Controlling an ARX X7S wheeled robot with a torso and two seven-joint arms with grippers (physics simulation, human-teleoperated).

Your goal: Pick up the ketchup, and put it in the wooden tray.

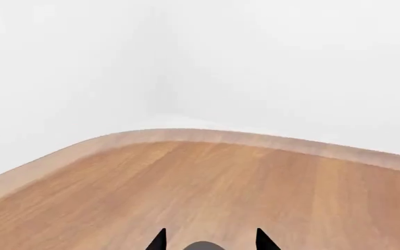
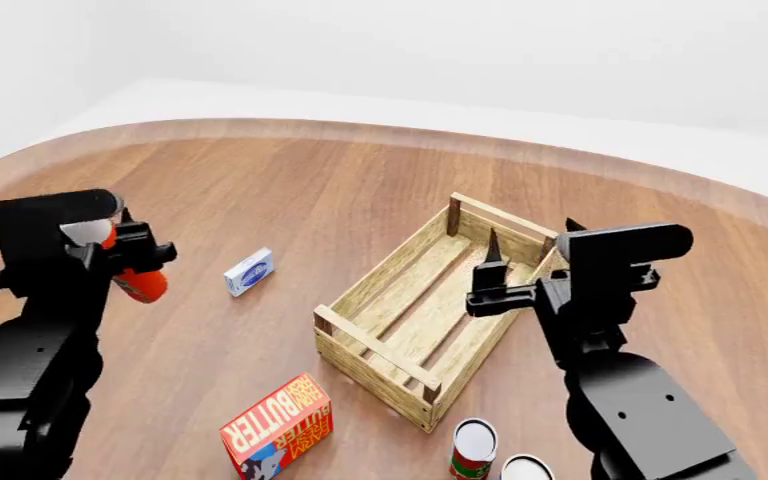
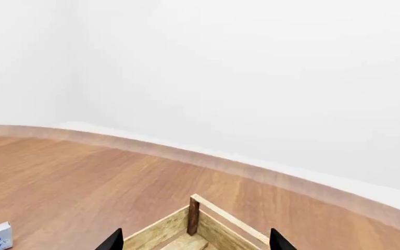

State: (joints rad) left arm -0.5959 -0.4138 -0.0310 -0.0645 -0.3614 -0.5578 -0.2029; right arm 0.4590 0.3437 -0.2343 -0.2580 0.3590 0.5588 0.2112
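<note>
White walls ring the round wooden worktop (image 2: 357, 190), and with my left pincer (image 2: 128, 262) clamped on the ketchup (image 2: 141, 284) — lifted, well left of the wooden tray (image 2: 427, 296) — I should swing it across level, clearing the near rail, then lower it.

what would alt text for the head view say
The left hand holds the ketchup above a wooden table; the open right hand hovers over the empty wooden tray. A butter box and cans lie nearer.
</note>
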